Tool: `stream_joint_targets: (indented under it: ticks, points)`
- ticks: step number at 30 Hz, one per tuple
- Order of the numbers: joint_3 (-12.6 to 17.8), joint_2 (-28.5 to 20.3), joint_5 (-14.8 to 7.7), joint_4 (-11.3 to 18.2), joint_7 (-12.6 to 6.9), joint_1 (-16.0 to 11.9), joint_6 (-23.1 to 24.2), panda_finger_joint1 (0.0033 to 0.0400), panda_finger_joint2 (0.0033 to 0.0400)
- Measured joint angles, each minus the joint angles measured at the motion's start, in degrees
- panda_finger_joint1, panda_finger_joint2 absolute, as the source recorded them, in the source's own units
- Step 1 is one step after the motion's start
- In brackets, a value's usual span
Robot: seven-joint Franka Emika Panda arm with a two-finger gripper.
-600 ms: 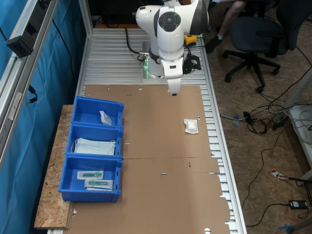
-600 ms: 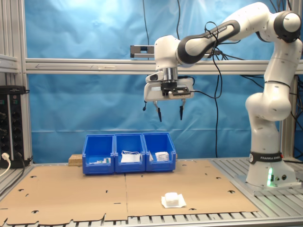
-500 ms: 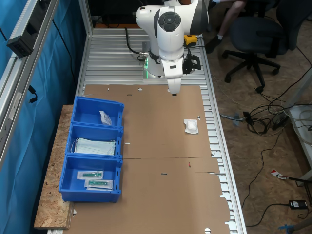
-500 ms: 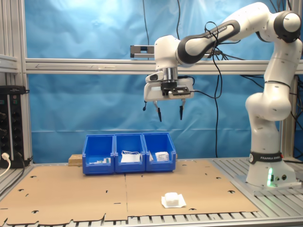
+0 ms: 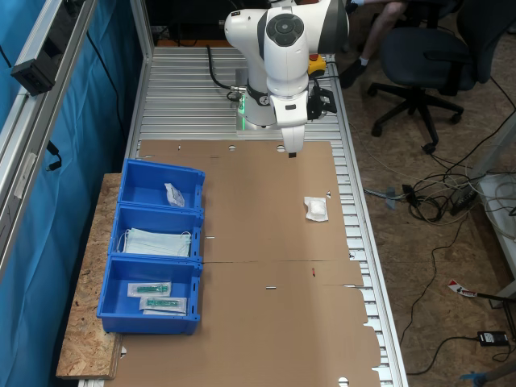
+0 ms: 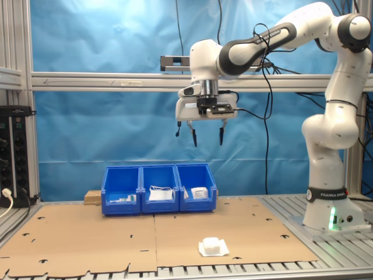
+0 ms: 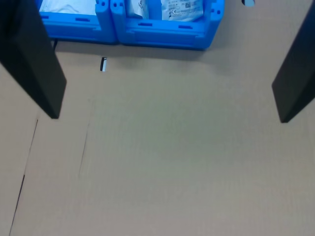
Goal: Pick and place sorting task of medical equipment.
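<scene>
Gripper (image 6: 206, 140) is hanging wide open with nothing in it, way up above the cardboard (image 5: 266, 234), and it's crept up and a bit sideways since a moment ago. Your white packet (image 6: 212, 246) hasn't budged, it's lying flat near the cardboard's front edge, well apart from the blue bins (image 6: 159, 189). So you haven't really started the pick; you'll need to swing over and drop down.

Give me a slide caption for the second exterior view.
Open gripper high above the cardboard, white packet lying loose in front of three blue bins.
</scene>
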State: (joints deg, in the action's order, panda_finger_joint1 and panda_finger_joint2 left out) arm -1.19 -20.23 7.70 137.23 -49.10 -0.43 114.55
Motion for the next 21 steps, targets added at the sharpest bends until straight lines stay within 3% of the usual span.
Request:
stream_joint_targets:
  ticks: [21]
  points:
    - [-0.3,0.13,0.0,-0.03,0.0,0.19,1.09,0.04,0.04]
